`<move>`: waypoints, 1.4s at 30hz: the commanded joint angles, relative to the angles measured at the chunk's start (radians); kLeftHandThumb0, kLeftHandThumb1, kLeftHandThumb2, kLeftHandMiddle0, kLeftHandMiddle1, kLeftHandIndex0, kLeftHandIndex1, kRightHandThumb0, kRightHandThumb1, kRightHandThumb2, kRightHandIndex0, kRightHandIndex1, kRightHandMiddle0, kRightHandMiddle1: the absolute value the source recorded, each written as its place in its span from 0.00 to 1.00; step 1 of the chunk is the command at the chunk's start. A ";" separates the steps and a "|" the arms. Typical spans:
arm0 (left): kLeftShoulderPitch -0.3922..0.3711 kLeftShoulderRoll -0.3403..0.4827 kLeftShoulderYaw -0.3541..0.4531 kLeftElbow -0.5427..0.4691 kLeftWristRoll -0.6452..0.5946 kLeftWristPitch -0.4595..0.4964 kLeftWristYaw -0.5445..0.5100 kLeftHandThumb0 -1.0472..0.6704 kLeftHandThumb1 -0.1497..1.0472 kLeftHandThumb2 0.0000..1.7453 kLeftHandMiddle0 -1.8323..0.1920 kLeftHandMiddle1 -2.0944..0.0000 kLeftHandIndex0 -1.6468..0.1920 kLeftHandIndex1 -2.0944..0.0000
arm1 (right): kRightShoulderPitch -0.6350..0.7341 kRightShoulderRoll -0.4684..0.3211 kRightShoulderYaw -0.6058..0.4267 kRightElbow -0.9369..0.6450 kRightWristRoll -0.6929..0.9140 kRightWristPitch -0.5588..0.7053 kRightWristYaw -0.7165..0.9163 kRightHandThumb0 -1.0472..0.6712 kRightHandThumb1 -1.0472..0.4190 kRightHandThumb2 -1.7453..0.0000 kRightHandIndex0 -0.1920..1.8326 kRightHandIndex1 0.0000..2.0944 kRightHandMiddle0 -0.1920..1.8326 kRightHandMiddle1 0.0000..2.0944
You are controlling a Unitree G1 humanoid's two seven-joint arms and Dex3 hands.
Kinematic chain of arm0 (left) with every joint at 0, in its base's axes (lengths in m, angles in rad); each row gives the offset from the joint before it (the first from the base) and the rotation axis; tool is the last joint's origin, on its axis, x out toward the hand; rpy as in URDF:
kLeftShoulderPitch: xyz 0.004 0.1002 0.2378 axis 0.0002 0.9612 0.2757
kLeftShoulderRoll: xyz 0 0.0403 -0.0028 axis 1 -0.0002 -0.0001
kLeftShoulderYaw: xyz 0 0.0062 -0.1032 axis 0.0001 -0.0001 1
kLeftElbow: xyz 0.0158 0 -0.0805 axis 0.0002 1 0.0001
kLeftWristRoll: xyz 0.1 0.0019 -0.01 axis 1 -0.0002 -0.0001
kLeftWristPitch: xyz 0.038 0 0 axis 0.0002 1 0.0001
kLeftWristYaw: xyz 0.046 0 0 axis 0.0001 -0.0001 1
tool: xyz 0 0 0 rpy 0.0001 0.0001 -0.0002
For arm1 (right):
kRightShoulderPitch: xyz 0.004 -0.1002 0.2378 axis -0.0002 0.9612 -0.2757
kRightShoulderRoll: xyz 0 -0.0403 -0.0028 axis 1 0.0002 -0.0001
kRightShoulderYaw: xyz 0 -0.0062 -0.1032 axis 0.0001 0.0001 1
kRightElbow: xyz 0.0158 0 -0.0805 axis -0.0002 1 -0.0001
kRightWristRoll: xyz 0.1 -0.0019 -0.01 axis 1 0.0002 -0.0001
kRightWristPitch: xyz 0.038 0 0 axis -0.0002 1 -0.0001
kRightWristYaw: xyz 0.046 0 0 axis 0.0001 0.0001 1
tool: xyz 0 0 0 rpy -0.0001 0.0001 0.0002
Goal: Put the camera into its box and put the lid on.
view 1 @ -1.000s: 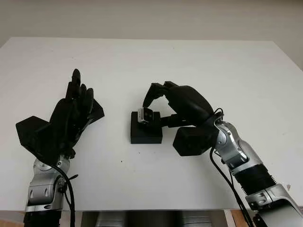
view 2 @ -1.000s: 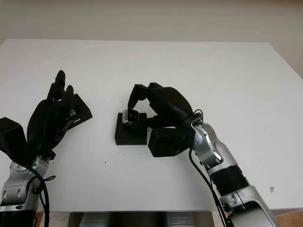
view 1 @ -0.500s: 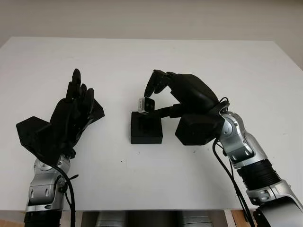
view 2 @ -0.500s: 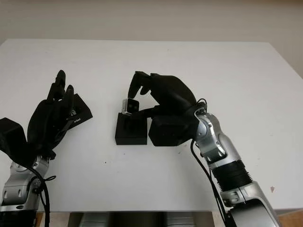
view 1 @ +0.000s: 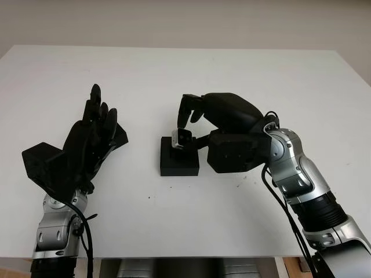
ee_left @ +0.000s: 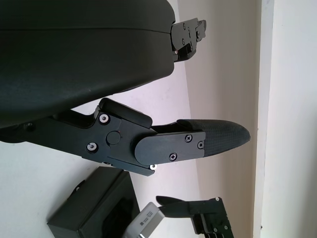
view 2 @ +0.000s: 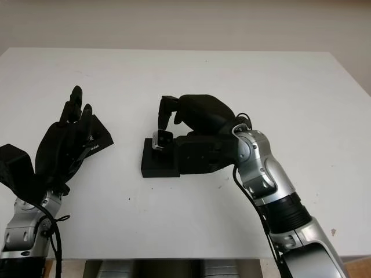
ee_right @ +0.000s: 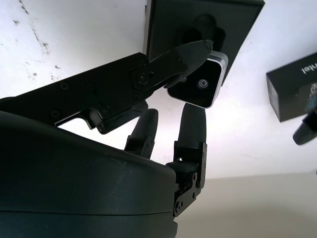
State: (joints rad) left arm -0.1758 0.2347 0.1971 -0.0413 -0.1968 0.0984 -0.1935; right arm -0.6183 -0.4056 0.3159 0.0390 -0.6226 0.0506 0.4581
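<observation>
White table (view 1: pixel 290 75), right hand (view 1: pixel 200 116) pinching camera (view 1: pixel 182 138) over box (view 1: pixel 179 157)

You can read very little here. The one legible piece of print sits on the black lid (ee_right: pixel 292 91) at the right edge of the right wrist view: pale letters on its side face, cut off by the frame, of which you can make out only "ntel". In the right eye view the same lid, at the left of the frame, carries a small pale mark you cannot read. You will find no other text, numbers or signs, except tiny print on the camera's silver side.
</observation>
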 commanded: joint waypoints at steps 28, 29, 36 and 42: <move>0.002 -0.011 -0.005 -0.016 -0.016 0.018 0.006 0.14 1.00 0.27 1.00 1.00 1.00 1.00 | -0.041 -0.033 0.094 0.081 -0.127 -0.067 0.009 0.38 0.00 0.96 0.26 0.61 0.30 0.80; 0.003 -0.009 -0.007 -0.018 -0.014 0.018 0.006 0.14 1.00 0.28 1.00 1.00 1.00 1.00 | -0.042 -0.034 0.094 0.085 -0.130 -0.065 0.006 0.38 0.00 0.97 0.26 0.60 0.30 0.83; 0.007 -0.016 -0.009 -0.025 -0.017 0.025 0.008 0.15 1.00 0.28 1.00 1.00 1.00 1.00 | -0.054 -0.053 0.091 0.078 -0.145 -0.064 0.030 0.38 0.00 0.96 0.29 0.55 0.30 0.98; 0.008 -0.025 -0.016 -0.025 -0.008 0.022 0.016 0.15 1.00 0.29 1.00 1.00 1.00 1.00 | -0.061 -0.064 0.088 0.052 -0.170 -0.062 0.042 0.37 0.00 0.95 0.30 0.52 0.28 1.00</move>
State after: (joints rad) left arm -0.1750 0.2154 0.1880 -0.0464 -0.2085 0.1243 -0.1794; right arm -0.6792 -0.4353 0.4061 0.0936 -0.7748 -0.0160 0.4991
